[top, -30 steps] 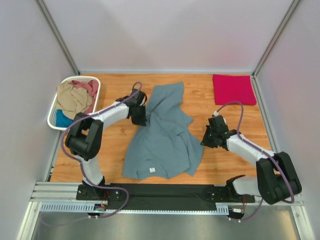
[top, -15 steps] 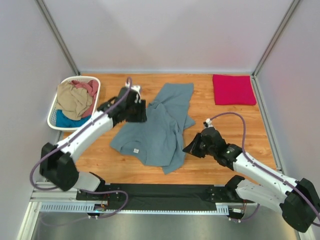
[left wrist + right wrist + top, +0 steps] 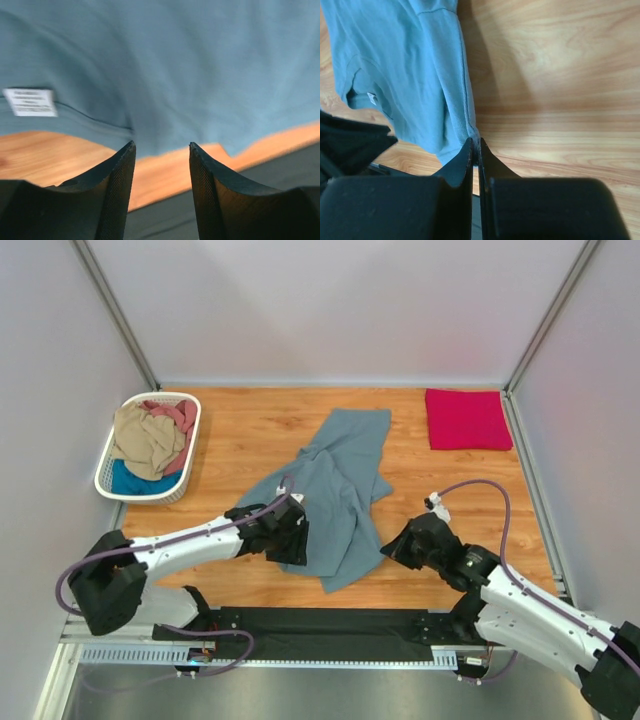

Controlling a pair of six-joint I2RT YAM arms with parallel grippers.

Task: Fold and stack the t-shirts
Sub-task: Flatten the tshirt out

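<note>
Where the top camera looks down, one grey-blue t-shirt (image 3: 340,480) lies crumpled mid-table, one crimson t-shirt (image 3: 467,418) sits folded far right, and three more fill one basket (image 3: 103,468). Left wrist: left gripper (image 3: 161,145) fingers apart, empty, one label (image 3: 30,102) ahead. Right wrist: right gripper (image 3: 475,142) pinched tight on the grey-blue hem.

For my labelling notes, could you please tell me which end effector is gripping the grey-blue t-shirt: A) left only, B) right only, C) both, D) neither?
B: the right end effector is shut on the edge of the grey-blue t-shirt, while the left end effector stands open with nothing between its fingers.
</note>
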